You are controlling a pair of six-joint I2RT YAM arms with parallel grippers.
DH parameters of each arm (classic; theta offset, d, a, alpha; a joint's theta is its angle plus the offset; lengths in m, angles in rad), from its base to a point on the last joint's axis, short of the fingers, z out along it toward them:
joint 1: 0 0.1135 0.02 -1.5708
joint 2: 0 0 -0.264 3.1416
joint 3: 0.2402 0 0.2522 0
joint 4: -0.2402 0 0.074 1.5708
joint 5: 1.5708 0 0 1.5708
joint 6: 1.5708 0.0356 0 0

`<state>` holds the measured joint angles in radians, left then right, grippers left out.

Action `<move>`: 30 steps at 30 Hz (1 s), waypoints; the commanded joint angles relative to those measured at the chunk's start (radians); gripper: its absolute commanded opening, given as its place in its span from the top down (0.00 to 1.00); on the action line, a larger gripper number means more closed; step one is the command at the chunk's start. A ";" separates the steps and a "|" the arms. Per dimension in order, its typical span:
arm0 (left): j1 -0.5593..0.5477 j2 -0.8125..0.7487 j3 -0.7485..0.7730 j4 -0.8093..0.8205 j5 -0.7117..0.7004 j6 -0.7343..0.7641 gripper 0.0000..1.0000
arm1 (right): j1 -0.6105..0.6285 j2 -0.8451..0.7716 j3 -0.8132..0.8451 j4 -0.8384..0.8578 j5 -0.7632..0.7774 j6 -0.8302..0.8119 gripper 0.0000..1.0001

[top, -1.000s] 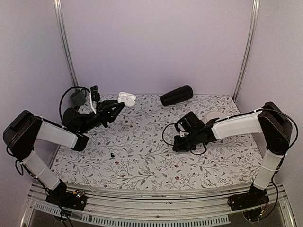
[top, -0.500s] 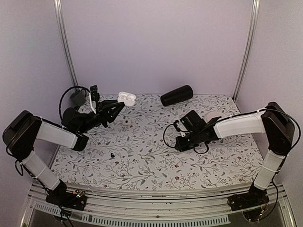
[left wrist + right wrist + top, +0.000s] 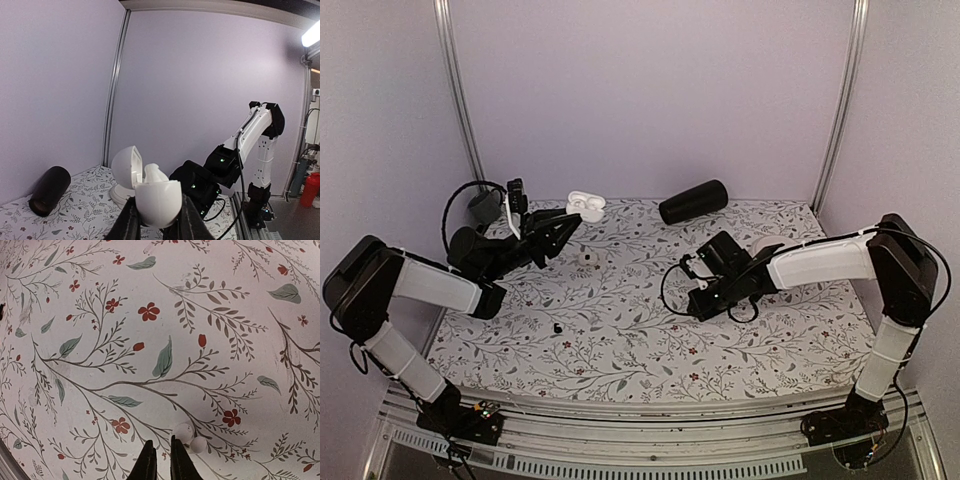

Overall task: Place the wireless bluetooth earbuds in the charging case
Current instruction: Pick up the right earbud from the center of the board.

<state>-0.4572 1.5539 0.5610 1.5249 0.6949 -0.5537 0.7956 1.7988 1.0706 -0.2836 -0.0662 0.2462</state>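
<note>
My left gripper (image 3: 563,224) is shut on the charging case (image 3: 585,206), held above the table's back left. In the left wrist view the case (image 3: 159,201) sits between my fingers (image 3: 128,227) with its lid open, and one white earbud (image 3: 155,175) stands in a socket. My right gripper (image 3: 701,294) points down at the table's middle right. In the right wrist view its jaws (image 3: 160,460) are almost together with nothing between them. The other earbud (image 3: 190,436) lies on the cloth, touching the outer side of the right fingertip (image 3: 176,457).
A white round lump with a dark spot (image 3: 587,258) lies near the left gripper, a tiny black bit (image 3: 558,327) nearer the front. A black cylinder (image 3: 693,201) lies at the back. A pale round dish (image 3: 775,245) sits by the right arm.
My right gripper has shifted a little toward the back over the same spot. My left gripper with the case has moved slightly left and up.
</note>
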 commanded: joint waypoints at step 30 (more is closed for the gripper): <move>-0.011 -0.017 0.018 0.191 0.008 0.018 1.00 | -0.024 0.054 0.038 -0.042 -0.012 -0.048 0.83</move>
<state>-0.4576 1.5539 0.5610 1.5249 0.6956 -0.5499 0.7776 1.8454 1.0912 -0.3077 -0.0834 0.2081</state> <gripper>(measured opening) 0.224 0.167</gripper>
